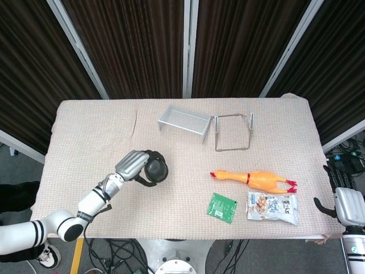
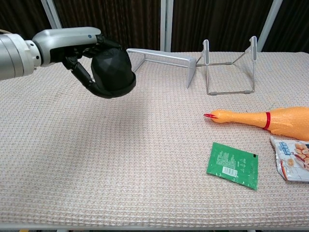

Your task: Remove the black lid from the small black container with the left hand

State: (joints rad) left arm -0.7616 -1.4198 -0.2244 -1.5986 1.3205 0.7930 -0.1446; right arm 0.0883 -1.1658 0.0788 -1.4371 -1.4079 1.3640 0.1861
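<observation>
Since the left robot hand (image 2: 84, 53) gripped the black lid (image 2: 113, 72) at worktop's 9 o'clock, it looked light, rigid, slick-faceted.

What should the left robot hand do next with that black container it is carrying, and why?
Probably lower it onto the bare cloth beneath. The left robot hand grips the small black container in the air above the table, its shadow on the cloth below, and the right robot hand sits off the table's edge, so the lid cannot be worked off mid-air.
</observation>
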